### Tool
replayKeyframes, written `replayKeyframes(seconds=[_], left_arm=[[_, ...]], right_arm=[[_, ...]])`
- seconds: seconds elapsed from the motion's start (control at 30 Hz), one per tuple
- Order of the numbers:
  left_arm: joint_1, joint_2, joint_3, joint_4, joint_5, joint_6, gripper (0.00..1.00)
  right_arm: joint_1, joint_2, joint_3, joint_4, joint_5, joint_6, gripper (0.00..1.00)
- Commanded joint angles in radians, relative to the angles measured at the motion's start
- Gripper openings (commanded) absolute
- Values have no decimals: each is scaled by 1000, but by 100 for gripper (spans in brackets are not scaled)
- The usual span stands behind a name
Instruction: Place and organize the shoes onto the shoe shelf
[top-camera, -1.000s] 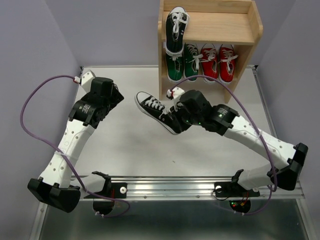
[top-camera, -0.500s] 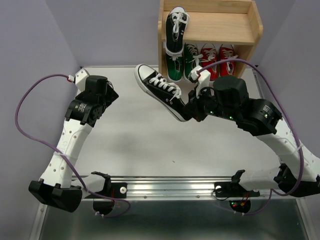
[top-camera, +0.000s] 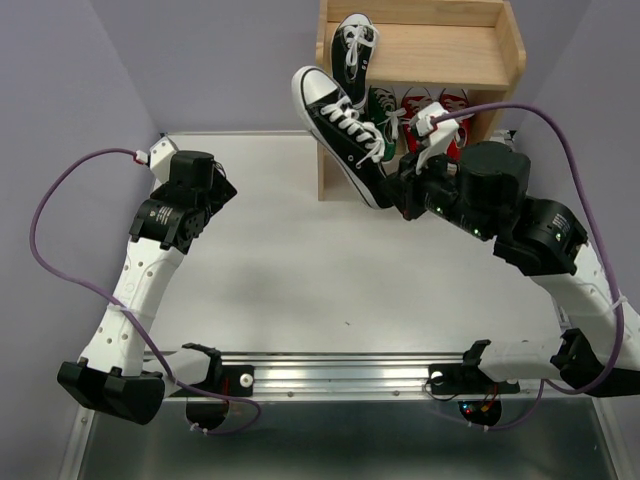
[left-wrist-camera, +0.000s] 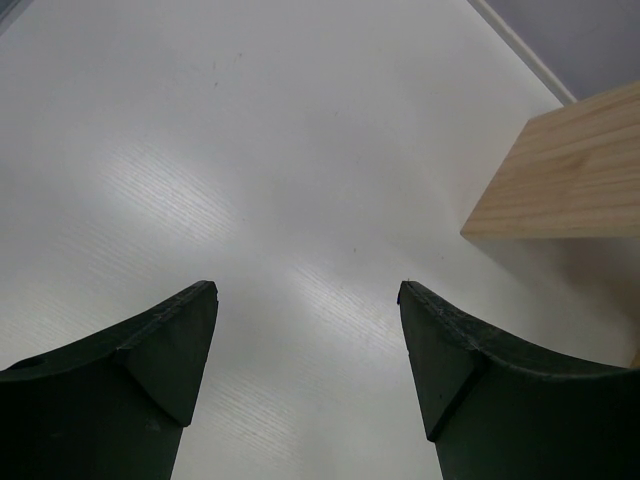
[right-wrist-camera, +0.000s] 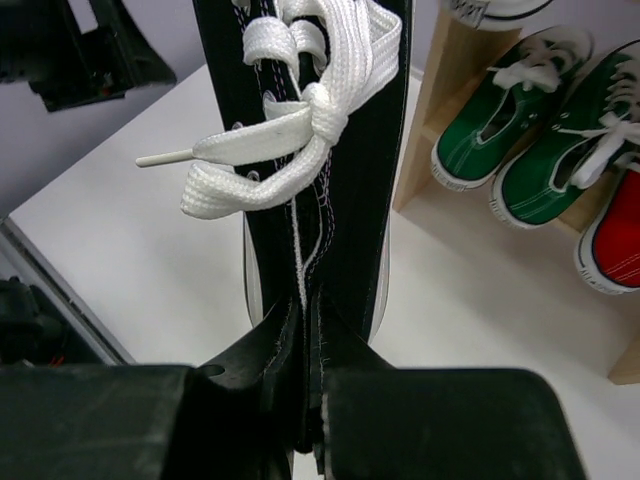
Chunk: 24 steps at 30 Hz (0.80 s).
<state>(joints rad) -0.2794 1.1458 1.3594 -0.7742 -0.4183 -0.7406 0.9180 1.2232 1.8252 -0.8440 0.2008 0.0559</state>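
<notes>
My right gripper (top-camera: 393, 197) is shut on the heel collar of a black sneaker (top-camera: 340, 128) and holds it in the air, toe up and to the left, in front of the wooden shoe shelf (top-camera: 500, 75). In the right wrist view the black sneaker (right-wrist-camera: 310, 150) hangs from my shut gripper (right-wrist-camera: 312, 330). Another black sneaker (top-camera: 353, 50) stands on the top tier at the left. Two green sneakers (top-camera: 380, 112) and two red sneakers (top-camera: 455, 108) sit on the lower tier, partly hidden by the arm. My left gripper (left-wrist-camera: 308, 295) is open and empty over the bare table.
A corner of the shelf's side panel (left-wrist-camera: 565, 175) shows at the right of the left wrist view. The left arm (top-camera: 165, 225) rests over the table's left side. A metal rail (top-camera: 340, 375) runs along the near edge. Purple cables loop from both arms.
My right gripper has carried the black sneaker up and back toward the shelf. The left arm has drawn back slightly to the left.
</notes>
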Motion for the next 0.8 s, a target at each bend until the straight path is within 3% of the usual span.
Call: replayKeyframes(seconds=[0.0, 0.27, 0.53, 0.77], left_arm=[[9, -26, 1, 23, -5, 7, 84], [11, -27, -3, 23, 1, 9, 84], [13, -32, -9, 18, 7, 7, 84], [13, -34, -25, 21, 21, 9, 84]], right_arm=[[5, -57, 91, 310, 159, -21, 1], [5, -16, 160, 414, 448, -74, 1], [5, 171, 317, 482, 727, -205, 1], [-22, 330, 430, 520, 812, -269, 1]])
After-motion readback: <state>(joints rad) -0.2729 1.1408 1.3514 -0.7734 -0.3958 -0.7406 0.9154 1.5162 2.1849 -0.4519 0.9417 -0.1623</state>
